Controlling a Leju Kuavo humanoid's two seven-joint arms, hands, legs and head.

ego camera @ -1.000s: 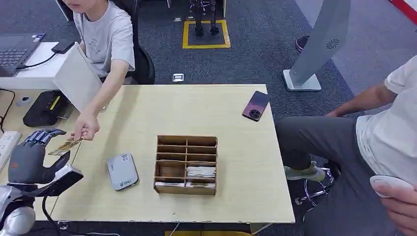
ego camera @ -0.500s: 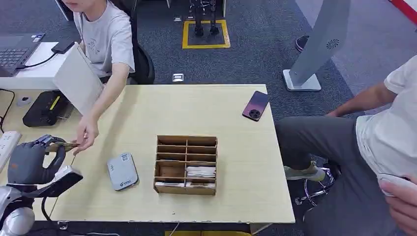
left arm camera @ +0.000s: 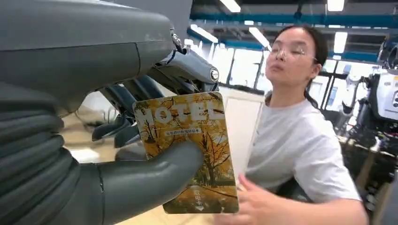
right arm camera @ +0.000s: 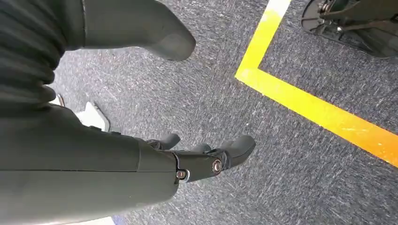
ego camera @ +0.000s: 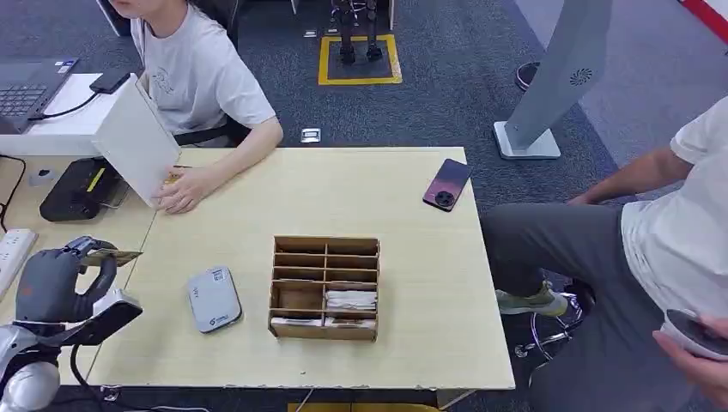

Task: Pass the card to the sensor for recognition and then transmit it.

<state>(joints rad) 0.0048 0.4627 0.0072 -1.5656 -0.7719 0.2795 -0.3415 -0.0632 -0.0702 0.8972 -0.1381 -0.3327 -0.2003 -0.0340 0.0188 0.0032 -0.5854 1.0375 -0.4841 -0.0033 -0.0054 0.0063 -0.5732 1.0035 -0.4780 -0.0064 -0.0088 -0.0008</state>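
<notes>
Left wrist view shows our left hand [left arm camera: 141, 154] pinching the card [left arm camera: 187, 150], a yellow hotel key card, between thumb and fingers. Head view places the hand left of the table [ego camera: 412, 180], with the grey sensor [ego camera: 213, 299] lying near the wooden organiser [ego camera: 325, 287]. We judge the card secured and presentation next: carry it flat over the sensor. Our right hand [right arm camera: 206, 159] hangs over the floor, fingers apart, holding nothing.

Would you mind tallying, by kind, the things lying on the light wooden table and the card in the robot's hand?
Phone: 1
Sensor: 1
Wooden organiser: 1
Card, held in the left hand: 1
Total: 4
</notes>
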